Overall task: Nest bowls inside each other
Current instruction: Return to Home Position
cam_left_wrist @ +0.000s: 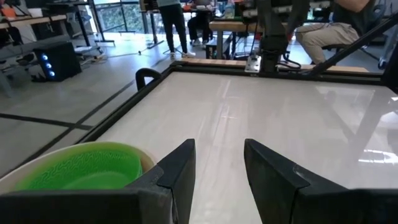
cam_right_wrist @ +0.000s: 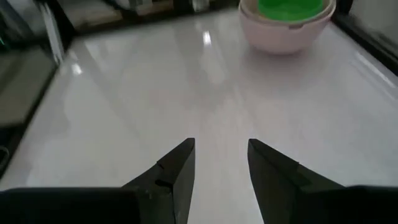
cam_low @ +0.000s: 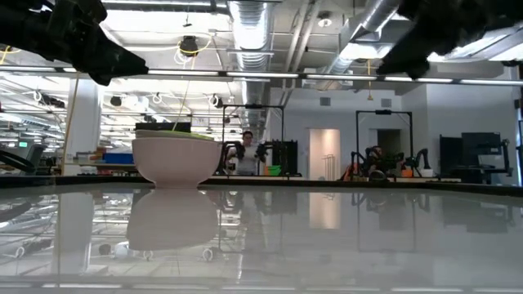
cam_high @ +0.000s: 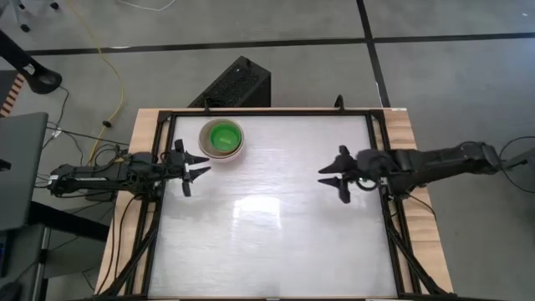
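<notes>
Left end effector (cam_high: pixel 201 165) is hovering at the worktop's (cam_high: pixel 267 234) left edge, fingers parted partway and gripping nothing. Just beside it, near the far-left corner, the stack of bowls (cam_high: pixel 237 150) is sitting nested, green bowl (cam_high: pixel 221 137) innermost, so the job looks finished. Right end effector (cam_high: pixel 328 176) is hanging part open and empty too, well apart from the bowls, likely because nothing needs lifting.

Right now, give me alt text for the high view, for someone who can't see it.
A nested stack of bowls, green bowl innermost, sits at the white table's top left in the picture. The left gripper hangs beside it, fingers open and empty; the right gripper hangs across the table, likewise open.
</notes>
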`<control>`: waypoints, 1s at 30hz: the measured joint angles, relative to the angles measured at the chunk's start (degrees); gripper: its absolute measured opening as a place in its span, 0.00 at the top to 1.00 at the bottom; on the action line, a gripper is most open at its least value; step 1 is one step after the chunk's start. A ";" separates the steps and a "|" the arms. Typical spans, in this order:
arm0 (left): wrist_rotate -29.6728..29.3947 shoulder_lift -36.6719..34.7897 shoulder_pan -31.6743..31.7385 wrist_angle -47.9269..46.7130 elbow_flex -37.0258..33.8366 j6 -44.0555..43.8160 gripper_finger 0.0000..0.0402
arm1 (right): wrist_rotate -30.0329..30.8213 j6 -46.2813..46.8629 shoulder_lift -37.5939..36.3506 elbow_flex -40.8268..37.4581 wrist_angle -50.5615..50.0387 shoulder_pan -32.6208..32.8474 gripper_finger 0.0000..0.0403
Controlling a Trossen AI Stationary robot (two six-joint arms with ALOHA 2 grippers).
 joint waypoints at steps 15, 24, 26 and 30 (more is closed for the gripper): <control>-1.40 0.00 -0.02 -0.49 0.00 -0.99 0.68 | 1.26 2.93 -32.41 -33.24 23.58 -0.07 0.59; -1.40 0.00 0.00 -1.54 0.00 -1.99 0.68 | 1.96 1.04 -39.49 -36.91 23.27 0.05 0.59; -1.40 0.00 0.00 -1.81 -0.09 -3.08 0.68 | 2.23 0.94 -39.38 -36.91 23.06 -0.05 0.59; -1.43 0.01 -0.01 -2.08 -1.59 -3.96 0.68 | 2.15 1.77 -39.22 -36.91 22.87 -0.01 0.59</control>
